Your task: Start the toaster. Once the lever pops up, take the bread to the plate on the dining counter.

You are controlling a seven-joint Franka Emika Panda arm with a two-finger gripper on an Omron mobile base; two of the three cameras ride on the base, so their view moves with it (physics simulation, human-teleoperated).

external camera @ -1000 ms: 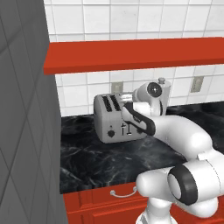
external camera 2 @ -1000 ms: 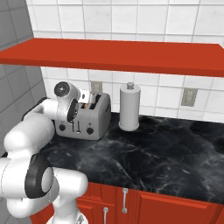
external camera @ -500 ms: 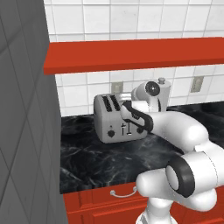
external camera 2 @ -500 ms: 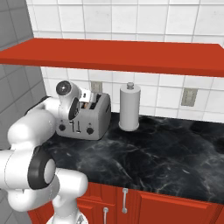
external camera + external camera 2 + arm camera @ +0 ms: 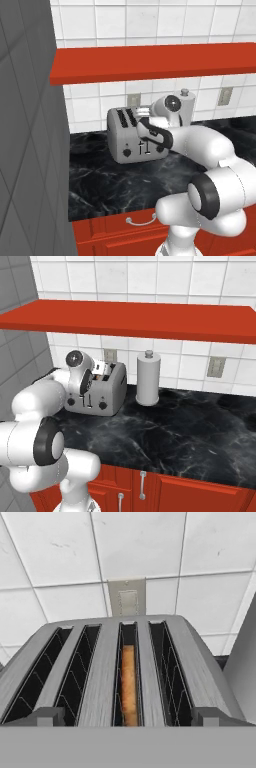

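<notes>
Black marble tabletop carrying the toaster against the tiled wall, a white cylindrical canister at its 3 o'clock in the right base view. The bread sits low in the third slot from the left, seen from the hand view; judged an early stage, with the lever not yet pressed and the carry to the plate remaining. The gripper hovers at the toaster's front edge, jaws fully spread and empty, the bread at its 12 o'clock, between the fingertips
</notes>
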